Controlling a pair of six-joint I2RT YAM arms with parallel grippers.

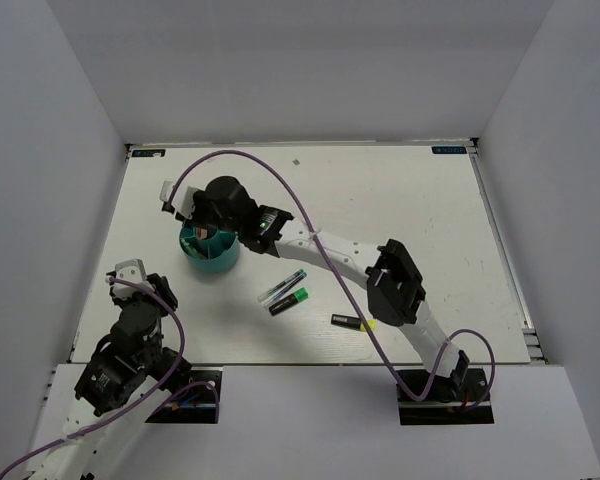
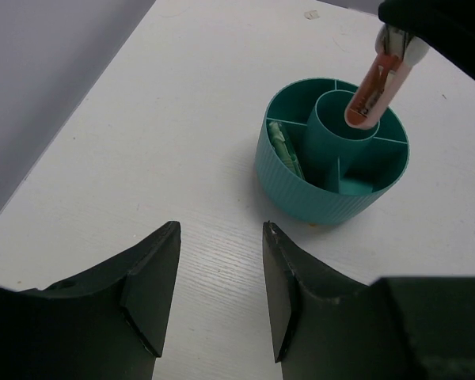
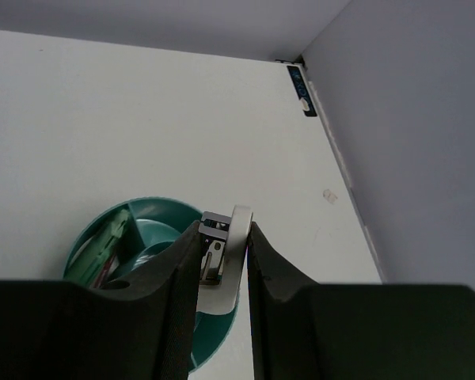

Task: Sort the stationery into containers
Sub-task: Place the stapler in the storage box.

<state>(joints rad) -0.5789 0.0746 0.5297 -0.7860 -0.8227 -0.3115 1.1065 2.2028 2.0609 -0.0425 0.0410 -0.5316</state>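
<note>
The pink-white piece (image 2: 370, 91) is gripped by the right gripper (image 3: 223, 237) at the mouth of the teal organiser's (image 2: 301, 194) centre tube, far left; a release is judged due next, the left gripper (image 2: 221, 233) being open, empty.

We see a teal organiser (image 2: 317, 202), its outer wall finely ribbed. Over its centre tube is a salmon-pink piece (image 2: 370, 93) with dark print and a white end. A mint-green piece (image 2: 283, 150) lies in a side compartment. Beside the organiser, on the white, faintly grained table (image 1: 410, 200), are 1 green-black highlighter (image 1: 290, 303), 1 yellow-black highlighter (image 1: 351, 320) and 1 teal-black pen (image 1: 281, 289).
</note>
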